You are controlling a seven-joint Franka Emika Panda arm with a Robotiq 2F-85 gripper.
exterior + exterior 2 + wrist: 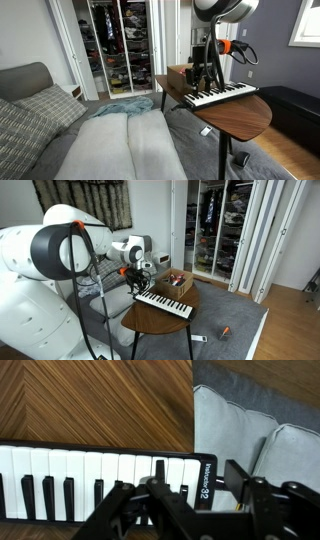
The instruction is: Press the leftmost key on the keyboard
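Observation:
The keyboard (226, 94) (166, 305) is a slim dark piano-style one lying on a round wooden table (245, 118) (158, 326). In the wrist view the keyboard (60, 470) shows white and black keys and its end cap marked "Instructor-32". The end white key (178, 470) lies next to that cap. My gripper (158, 488) is partly open and empty, its fingertips apart just over the last keys by that end. In both exterior views the gripper (207, 82) (144, 284) hangs over the keyboard's end near the box. I cannot tell if it touches a key.
A brown cardboard box (178, 74) (177, 280) stands on the table behind the keyboard, close to the gripper. Grey cushions (130, 140) (250, 420) lie beside the table. An open closet (118, 40) is at the back. Small objects (201, 338) lie on the grey bed cover.

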